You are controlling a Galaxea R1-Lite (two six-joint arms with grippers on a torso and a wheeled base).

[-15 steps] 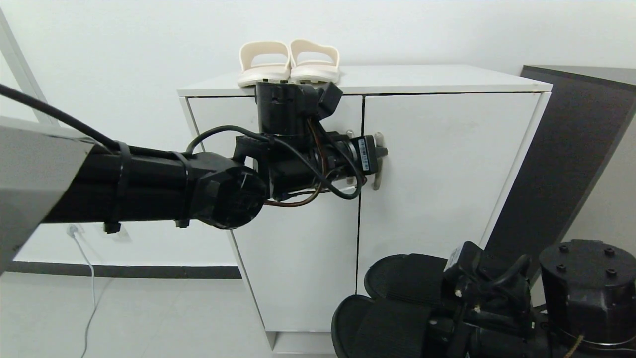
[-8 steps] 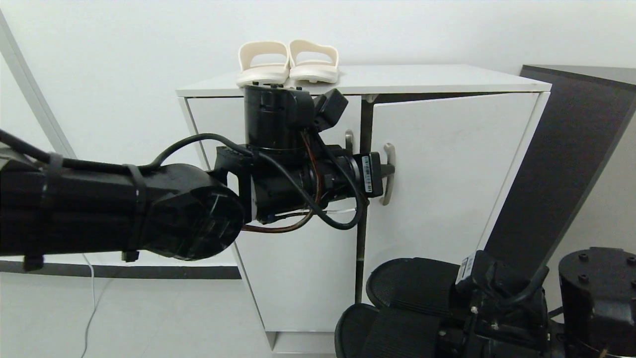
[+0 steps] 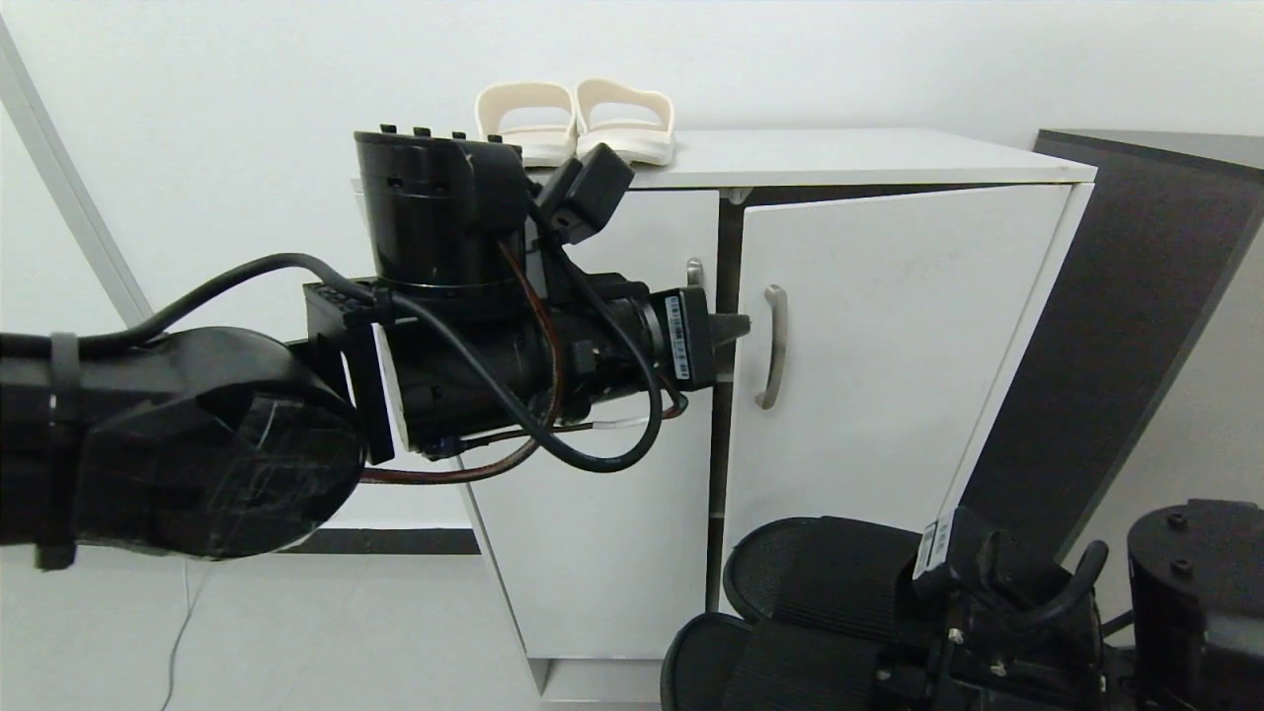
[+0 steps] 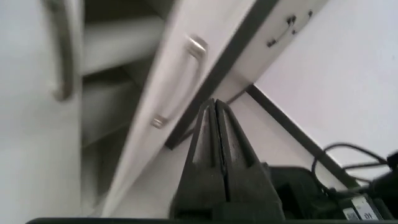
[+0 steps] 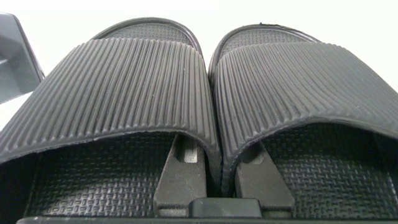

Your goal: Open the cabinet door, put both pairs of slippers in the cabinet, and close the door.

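**Backdrop: wall, panel, strip and cable**

A plain white wall (image 3: 889, 59) filled the background. On the right of the head view, 1 dark grey panel (image 3: 1136, 296) stood tall in front of the wall, its top edge just below the upper corner of the view. On the left, 1 pale bar (image 3: 59, 168) ran diagonally across the wall. Low down, 1 dark strip (image 3: 395, 541) ran along the foot of the wall, where the wall met the light floor (image 3: 326, 632). 1 thin pale cable (image 3: 176, 642) trailed down over the floor on the left.
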